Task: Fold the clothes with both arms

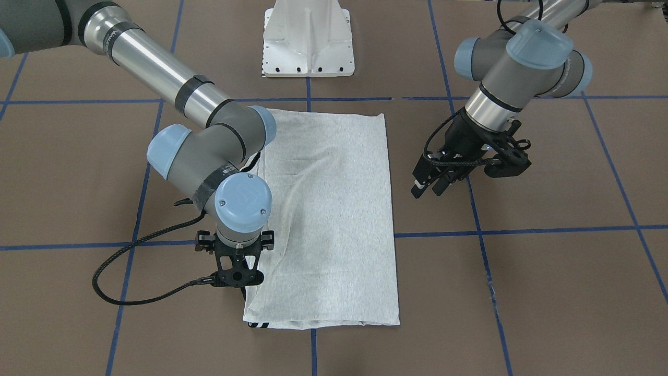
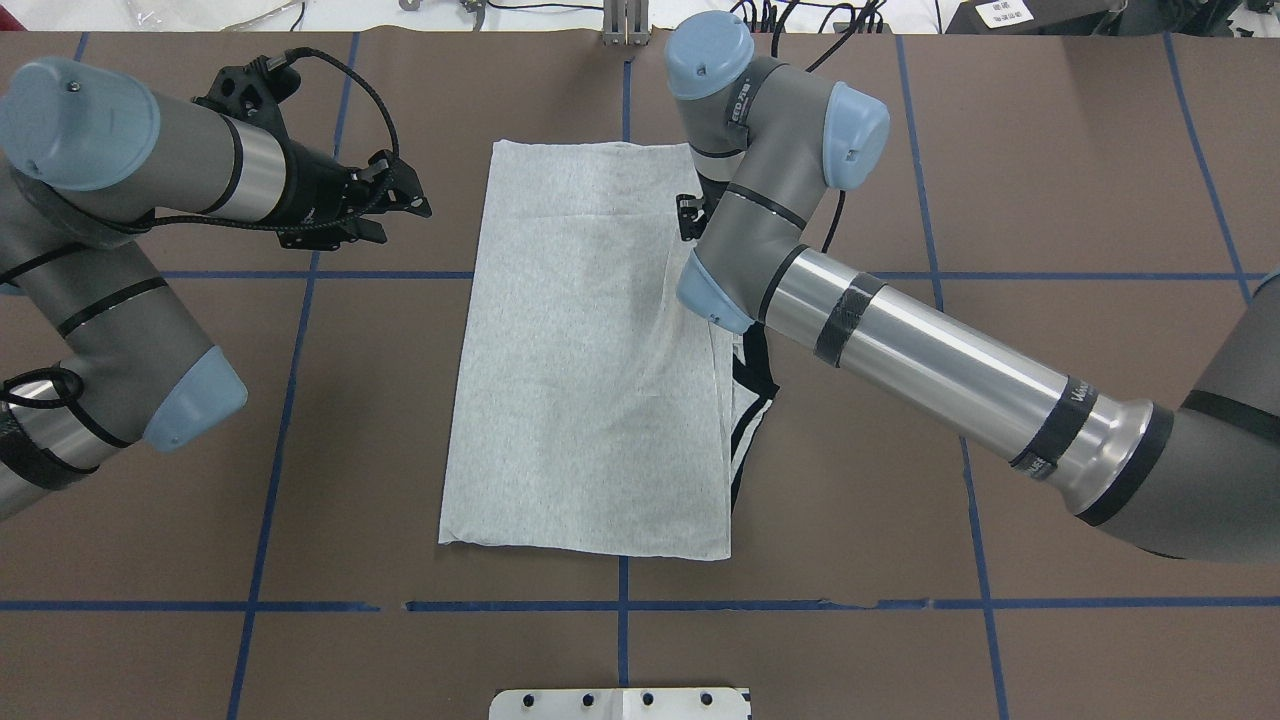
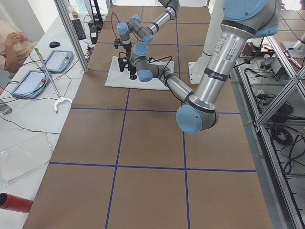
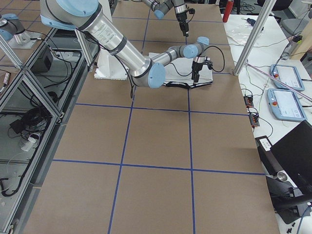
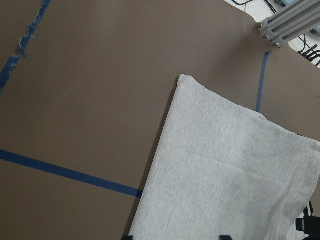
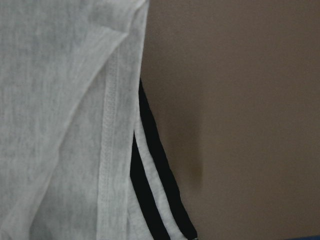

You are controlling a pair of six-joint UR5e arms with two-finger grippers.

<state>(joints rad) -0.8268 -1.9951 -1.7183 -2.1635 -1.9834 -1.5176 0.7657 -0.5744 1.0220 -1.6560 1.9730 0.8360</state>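
Note:
The grey T-shirt (image 1: 334,209) (image 2: 580,380) lies folded into a long rectangle mid-table, print hidden. A black-striped part (image 2: 750,400) (image 6: 150,175) pokes out from under its edge on the robot's right. My right gripper (image 1: 244,291) (image 2: 688,218) is low over that edge near the far corner. I cannot tell the state of its fingers. The right wrist view shows hem and stripes. My left gripper (image 1: 429,189) (image 2: 395,215) hangs open and empty above bare table, off the shirt's left side. Its camera looks at the shirt's far corner (image 5: 225,175).
The white pedestal base (image 1: 308,42) (image 2: 620,703) stands at the robot's edge. Blue tape lines (image 2: 300,273) cross the brown table. A bench with tablets (image 3: 57,59) (image 4: 287,78) and cables runs along the table's far side.

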